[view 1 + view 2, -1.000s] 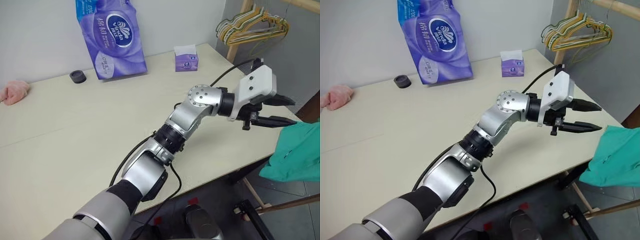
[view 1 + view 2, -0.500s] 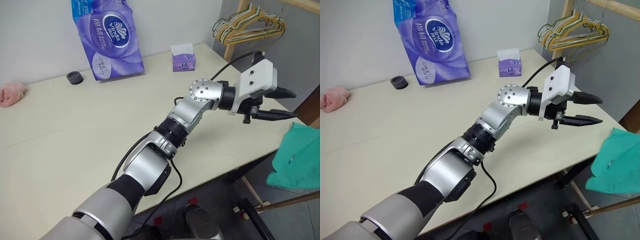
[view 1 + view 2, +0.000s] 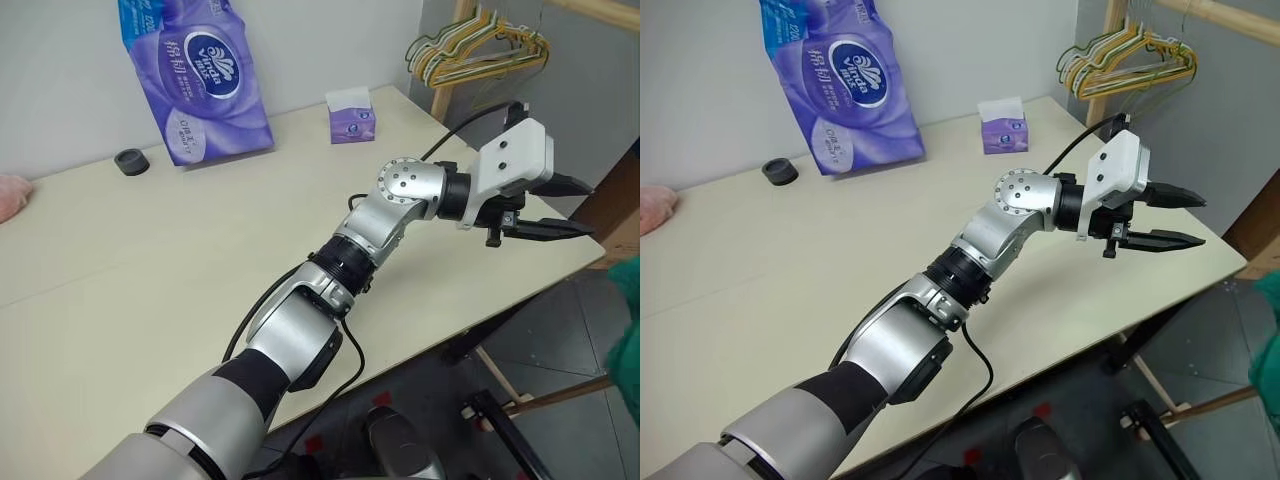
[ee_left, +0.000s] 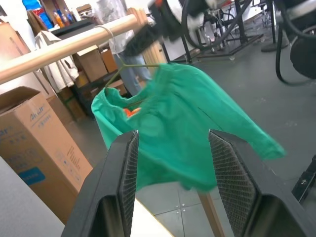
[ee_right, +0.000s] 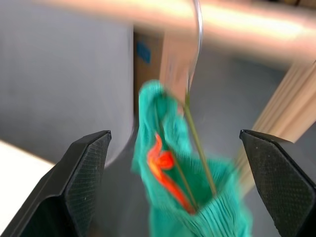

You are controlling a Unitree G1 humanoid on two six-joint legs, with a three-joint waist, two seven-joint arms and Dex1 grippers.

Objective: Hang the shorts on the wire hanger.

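The teal-green shorts hang on the thin wire hanger, whose hook sits over a wooden rod. In the head views only a teal edge of the shorts shows at the far right, below table height. My right gripper is open, its fingers wide apart on either side of the hanging shorts and not touching them. My left gripper reaches past the table's right corner, level, pointing at the shorts. Its fingers stand apart with nothing between them.
A bunch of pale green and yellow hangers hangs on a wooden frame behind the table's far right corner. On the table stand a big purple tissue pack, a small tissue box and a black ring. A cardboard box sits below the rod.
The camera has turned right, so the table's things shifted left in the head views. The shorts have moved right, almost out of the picture. My left arm has kept still.
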